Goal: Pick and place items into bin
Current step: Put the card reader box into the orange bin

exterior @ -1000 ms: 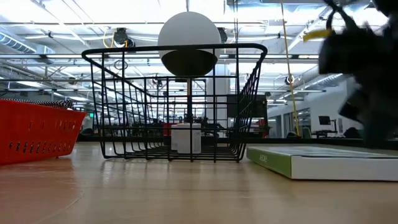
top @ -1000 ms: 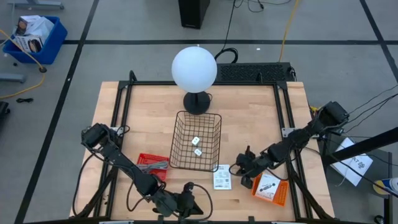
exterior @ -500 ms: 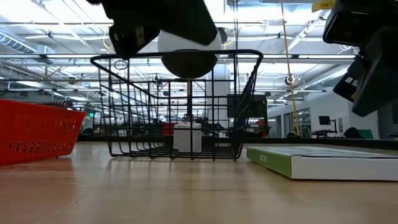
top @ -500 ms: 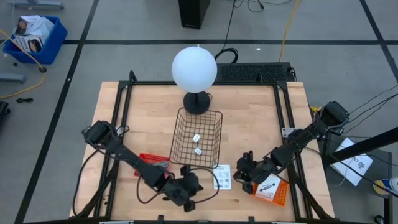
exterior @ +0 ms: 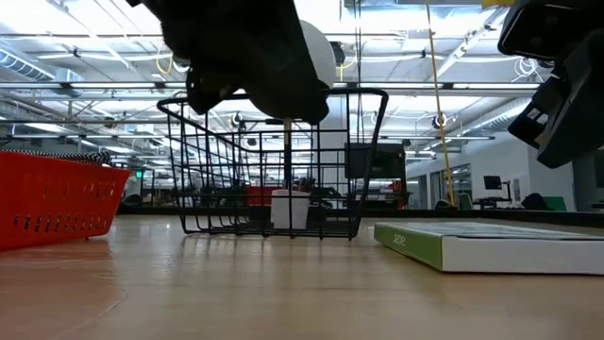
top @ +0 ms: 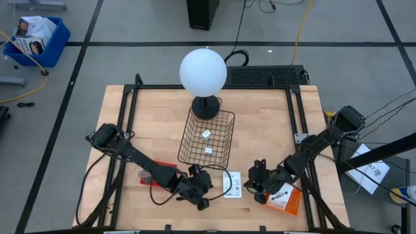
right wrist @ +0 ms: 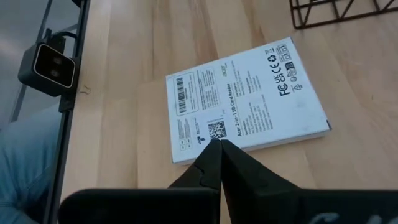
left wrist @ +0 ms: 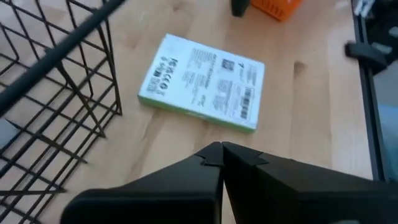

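The black wire basket (top: 207,136) stands mid-table with two tiny white blocks (top: 206,134) (top: 208,150) on its floor; one block (exterior: 291,210) shows low. A flat white packet (top: 232,184) lies on the wood between the grippers, also in both wrist views (left wrist: 202,81) (right wrist: 245,102). A second packet (top: 281,195) lies in the orange tray. My left gripper (top: 207,185) (left wrist: 221,149) is shut beside the basket's near end. My right gripper (top: 251,180) (right wrist: 217,146) is shut, raised right of the loose packet. The slim pieces are hidden under my left arm. My left gripper is close against the near end of the basket (left wrist: 93,81), level with its rim (exterior: 274,94) in the low view. I cannot tell whether it touches the wire.
A red tray (exterior: 57,203) (top: 146,175) sits left of the basket, mostly under my left arm. The orange tray (top: 286,201) is at the right near corner. A white globe lamp (top: 203,71) stands just beyond the basket. Bare wood lies left and right of the basket.
My left gripper has swept from the table's near edge toward the far edge, up to the basket. The basket has slid toward the far edge and turned, its near end swinging left. My right gripper has drawn slightly toward the near edge.
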